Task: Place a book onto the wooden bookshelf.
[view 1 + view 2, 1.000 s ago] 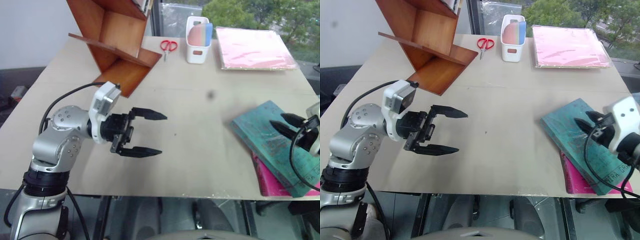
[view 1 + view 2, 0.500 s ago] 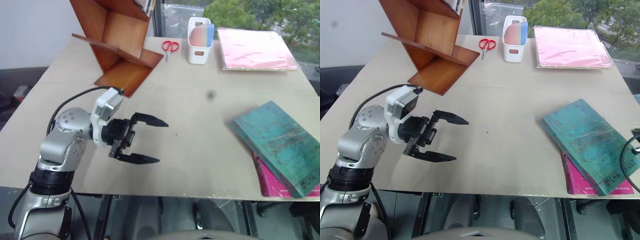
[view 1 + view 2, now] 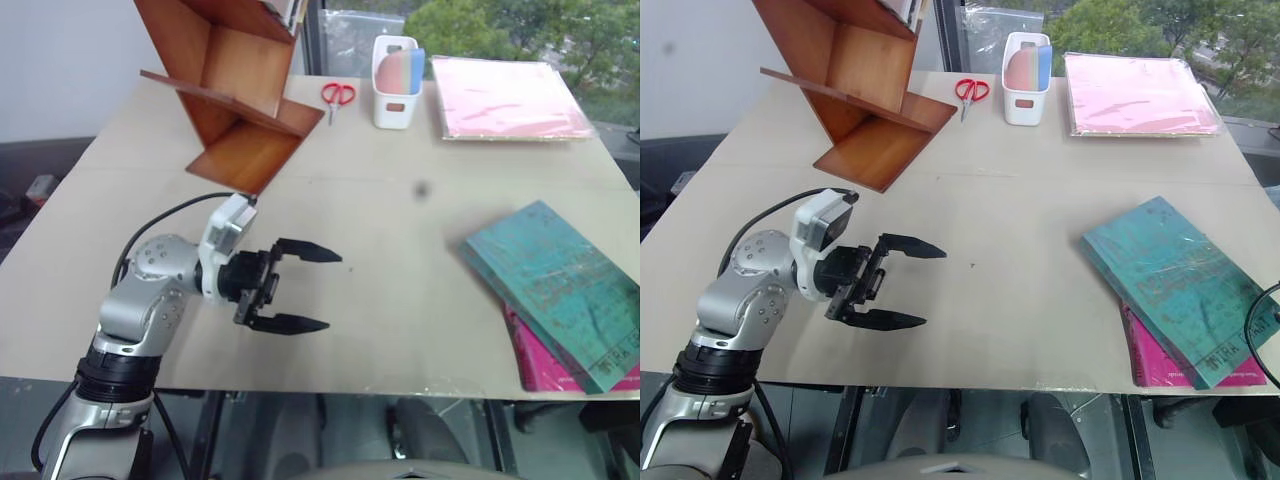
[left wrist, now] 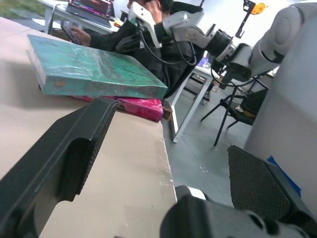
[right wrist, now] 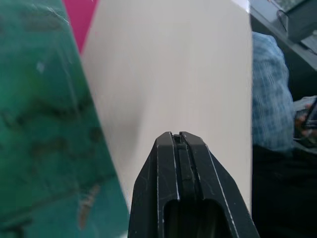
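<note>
Left tool [image 3: 305,290] spread wide, empty; right tool [image 5: 177,144] pressed together beside the book [image 3: 555,287]. Book looks thick, stiff, glossy. Best pinched at its overhanging table-edge corner.

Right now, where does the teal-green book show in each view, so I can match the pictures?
Left eye view: the book lies at the table's near right corner, on top of the magenta-pink book.
Right eye view: same corner.
Left wrist view: far across the table, upper left, beyond the left gripper.
Right wrist view: along the left side, beside the shut right gripper.
Shared landmark: the pink book beneath it.
</note>
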Motion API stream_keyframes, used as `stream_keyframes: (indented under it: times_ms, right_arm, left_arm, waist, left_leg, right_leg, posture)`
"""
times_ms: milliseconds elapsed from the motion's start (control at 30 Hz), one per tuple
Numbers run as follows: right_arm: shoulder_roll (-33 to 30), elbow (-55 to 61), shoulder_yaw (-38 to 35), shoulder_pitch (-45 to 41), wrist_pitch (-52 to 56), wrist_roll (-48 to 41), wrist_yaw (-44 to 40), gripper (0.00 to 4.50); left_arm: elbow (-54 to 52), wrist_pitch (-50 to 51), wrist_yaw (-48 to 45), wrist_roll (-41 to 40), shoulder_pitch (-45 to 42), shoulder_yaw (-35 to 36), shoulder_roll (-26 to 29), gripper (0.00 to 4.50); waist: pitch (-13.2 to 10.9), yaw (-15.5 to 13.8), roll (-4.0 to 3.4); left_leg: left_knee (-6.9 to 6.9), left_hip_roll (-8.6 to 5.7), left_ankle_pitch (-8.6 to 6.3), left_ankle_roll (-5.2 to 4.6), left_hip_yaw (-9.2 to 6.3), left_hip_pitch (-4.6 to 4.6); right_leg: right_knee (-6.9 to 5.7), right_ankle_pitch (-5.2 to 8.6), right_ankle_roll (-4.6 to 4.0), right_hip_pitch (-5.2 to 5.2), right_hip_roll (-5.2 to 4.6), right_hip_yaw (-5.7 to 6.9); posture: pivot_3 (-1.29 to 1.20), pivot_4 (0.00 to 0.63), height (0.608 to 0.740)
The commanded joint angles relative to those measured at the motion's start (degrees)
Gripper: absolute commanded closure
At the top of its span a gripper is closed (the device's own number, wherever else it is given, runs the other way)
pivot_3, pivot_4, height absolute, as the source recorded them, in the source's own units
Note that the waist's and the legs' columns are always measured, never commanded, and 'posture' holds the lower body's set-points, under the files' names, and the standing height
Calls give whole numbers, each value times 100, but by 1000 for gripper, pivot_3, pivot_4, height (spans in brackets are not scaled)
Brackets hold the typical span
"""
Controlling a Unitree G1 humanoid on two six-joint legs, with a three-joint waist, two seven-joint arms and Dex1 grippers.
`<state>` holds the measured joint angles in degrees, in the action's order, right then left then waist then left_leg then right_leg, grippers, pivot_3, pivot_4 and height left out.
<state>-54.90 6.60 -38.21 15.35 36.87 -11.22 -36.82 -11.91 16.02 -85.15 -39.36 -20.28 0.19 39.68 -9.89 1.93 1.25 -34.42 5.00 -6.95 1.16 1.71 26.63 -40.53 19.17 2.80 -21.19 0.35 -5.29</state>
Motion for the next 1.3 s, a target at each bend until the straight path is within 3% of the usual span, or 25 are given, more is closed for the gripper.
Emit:
stream_keyframes:
  times_ms: [33, 400, 633, 733, 1033, 1167, 1300]
  right_arm:
    - [-80, -438, -152, -192, 114, 103, 164, 4456]
    - [-154, -1658, -1202, -1071, 1864, -1136, -263, 4456]
    - [-652, -3386, -769, -2202, 2840, -1266, -135, 4456]
    - [-1011, -4061, 65, -2620, 3332, -1150, -360, 4456]
    - [-966, -5407, 530, -3828, 3769, -1216, -261, 4456]
    - [-845, -5302, 940, -3876, 3901, -1207, -427, 4456]
    - [-466, -4346, 1052, -3584, 4539, -1596, -563, 4456]
  left_arm:
    - [-262, 41, 146, -2, -5, 1, -4, 0]
    - [-631, 417, 607, -107, -113, -12, 16, 0]
    - [-741, 637, 791, -167, -256, -7, 28, 0]
    - [-811, 734, 876, -203, -281, 10, 46, 0]
    - [-1002, 949, 1089, -282, -279, 21, 48, 0]
    - [-1028, 983, 1114, -283, -286, 18, 41, 0]
    - [-1044, 1021, 1141, -302, -286, 38, 52, 0]
  waist:
    - [0, 16, 0]
    - [4, 39, -9]
    - [6, 61, -12]
    - [7, 58, -24]
    - [7, 56, -24]
    - [8, 66, -21]
    - [12, 73, -13]
  left_leg:
    - [-1, 0, 0, 0, 0, 0]
    - [0, 0, 0, 0, -1, -4]
    - [-2, -1, 0, -1, 2, -16]
    - [-2, -2, -1, -3, 7, -16]
    - [-1, -2, -4, -6, 9, -16]
    - [-1, -2, -4, -7, 8, -16]
    - [-1, 4, -4, -7, 6, -17]
  right_leg:
    - [0, 0, 0, 1, -1, 0]
    - [1, 0, 0, 6, 1, 1]
    - [0, 0, -1, 11, 3, -5]
    - [1, 0, -1, 10, 1, -9]
    - [4, 0, 0, 10, 2, -12]
    - [9, -1, 1, 12, 3, -11]
    - [10, -1, 0, 13, 10, -10]
  posture:
    - [0, 150, 740]
    - [0, 150, 740]
    - [0, 150, 740]
    - [0, 150, 740]
    - [0, 150, 740]
    - [0, 150, 740]
    - [0, 150, 740]
